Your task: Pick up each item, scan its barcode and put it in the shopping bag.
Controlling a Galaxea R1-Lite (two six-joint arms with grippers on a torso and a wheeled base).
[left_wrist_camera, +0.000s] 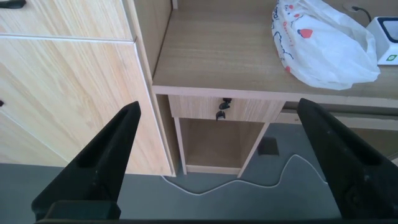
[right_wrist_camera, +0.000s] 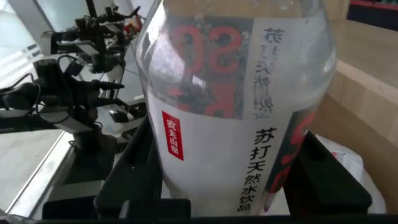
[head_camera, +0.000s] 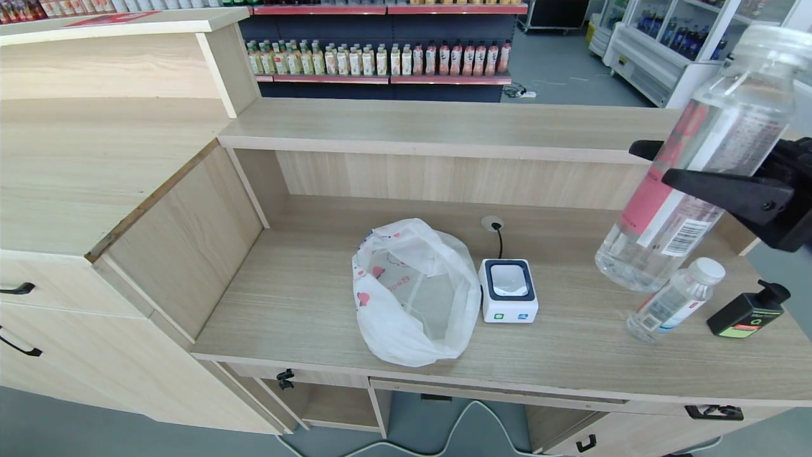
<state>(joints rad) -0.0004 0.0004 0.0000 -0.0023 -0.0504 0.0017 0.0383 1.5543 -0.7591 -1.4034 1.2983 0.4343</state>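
My right gripper is shut on a large clear water bottle with a red and white label, held tilted high above the counter's right side; its barcode faces my head camera. The bottle sits between the black fingers in the right wrist view. A white scanner with a dark window sits mid-counter. Just left of it lies the open white shopping bag. My left gripper is open, raised in front of the counter's left part, off the bag.
A small clear bottle lies on the counter at the right, with a black pump bottle beside it. A raised shelf runs along the back. Drawers and a cabinet stand at left. A cable hangs below the counter.
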